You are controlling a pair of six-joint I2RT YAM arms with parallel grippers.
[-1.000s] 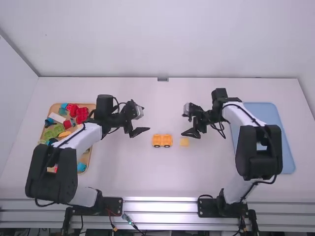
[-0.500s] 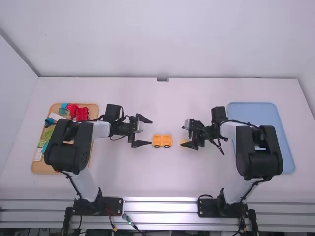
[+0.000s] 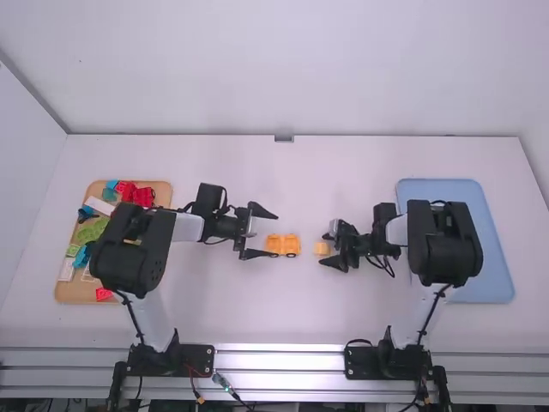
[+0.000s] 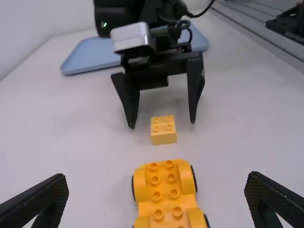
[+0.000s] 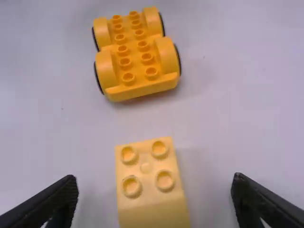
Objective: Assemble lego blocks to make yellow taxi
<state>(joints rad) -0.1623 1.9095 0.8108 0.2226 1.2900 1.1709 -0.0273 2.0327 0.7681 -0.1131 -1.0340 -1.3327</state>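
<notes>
Left gripper: [image 3: 273,235] wide open, empty; it is at the car base's end away from the yellow block, with the base between its fingers in the left wrist view.
Right gripper: [image 3: 324,249] wide open, nothing held; its fingers stand apart on either side of the yellow block.
Car base: [image 3: 283,245] orange-yellow, on the table [image 3: 257,300] between the two grippers, studs up, black tyres [image 5: 99,78] along both sides.
Yellow block: [image 5: 146,166] paler than the base, upright on the table with four studs on top; near the car base but apart from it, on the right arm's side.
Tan tray: [image 3: 75,294] at the left, carrying red, green, blue and white pieces, partly under the left arm [image 3: 133,249].
Blue tray: [image 3: 446,190] at the right, partly under the right arm [image 3: 444,245].
</notes>
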